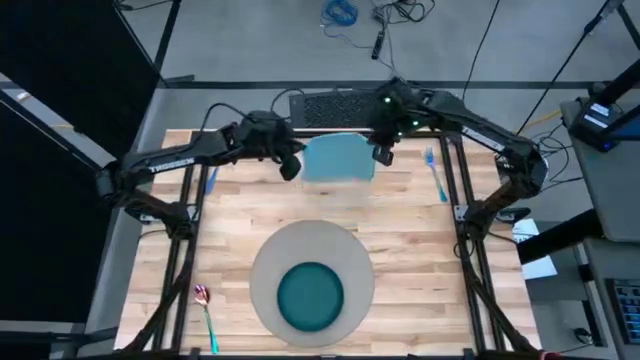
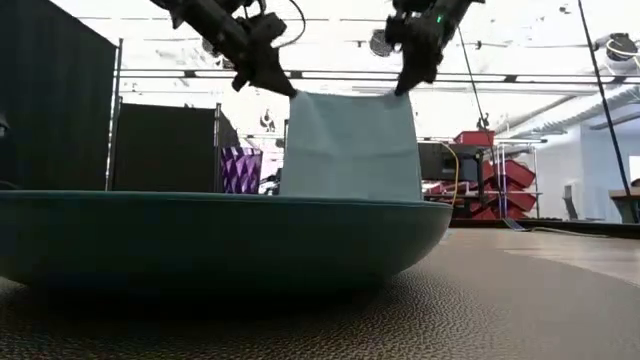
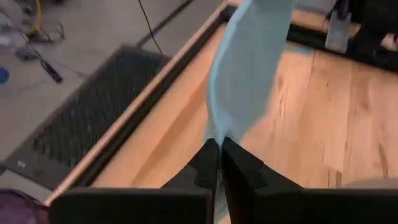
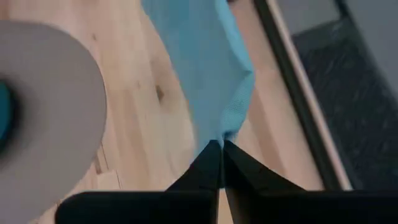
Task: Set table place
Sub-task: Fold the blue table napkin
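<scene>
Over the pale wood table, both arms hold the light blue napkin aloft by its upper corners: the left gripper pinches one corner tight, the right gripper pinches the other, and the cloth hangs stretched between them at the table's far edge. The round grey mat and teal plate lie well below and nearer than both grippers. To lay the napkin well, the arms would likely need to travel together, keeping the cloth taut and level, and lower it flat beside the mat before letting go. Only the high view shows the blue fork near the right gripper and the spoon far from the left; only the low view shows the napkin hanging clear of the tabletop.
</scene>
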Robot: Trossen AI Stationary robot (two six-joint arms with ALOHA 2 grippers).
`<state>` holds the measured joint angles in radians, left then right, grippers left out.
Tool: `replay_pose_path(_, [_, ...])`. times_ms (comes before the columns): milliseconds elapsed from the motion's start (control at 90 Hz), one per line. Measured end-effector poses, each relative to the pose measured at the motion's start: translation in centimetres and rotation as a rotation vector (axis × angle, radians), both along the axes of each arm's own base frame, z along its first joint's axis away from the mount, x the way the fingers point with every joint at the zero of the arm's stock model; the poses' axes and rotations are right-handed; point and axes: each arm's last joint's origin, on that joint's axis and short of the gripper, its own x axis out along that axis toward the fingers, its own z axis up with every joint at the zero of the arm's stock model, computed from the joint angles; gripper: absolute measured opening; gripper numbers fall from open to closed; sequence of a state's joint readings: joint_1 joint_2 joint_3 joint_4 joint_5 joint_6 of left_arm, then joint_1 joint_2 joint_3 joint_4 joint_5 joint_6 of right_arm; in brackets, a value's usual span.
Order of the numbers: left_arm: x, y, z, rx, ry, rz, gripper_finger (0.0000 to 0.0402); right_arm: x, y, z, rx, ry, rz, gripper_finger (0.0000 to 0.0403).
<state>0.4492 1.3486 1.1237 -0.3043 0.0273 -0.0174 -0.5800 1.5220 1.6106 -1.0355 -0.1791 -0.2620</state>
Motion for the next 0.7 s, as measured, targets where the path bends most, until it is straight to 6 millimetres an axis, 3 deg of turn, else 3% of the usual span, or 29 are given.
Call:
replay_pose_path(122, [-0.1, -0.2, 0.2, 0.000, -0.004, 0.002, 0.0000, -0.4, 0.5, 0.5, 0.026, -0.022, -0.018, 0.0000])
replay_pose_path(244, [0.1, -1.2, -0.1, -0.030, 0.025, -0.026, 0.0000, 0.2, 2.1, -0.6, 0.078, 0.040, 0.008, 0.0000])
replay_pose_path(467, [1.1, -4.0, -1.4, -0.062, 0.084, -0.112, 0.0000, 1.8, 6.1, -5.2, 0.197, 0.144, 0.087, 0.0000])
replay_pose_path(700, [1.9, -7.7, -4.5, -0.124, 0.180, -0.182, 0.0000, 2.7, 11.6, -10.4, 0.296, 0.218, 0.167, 0.0000])
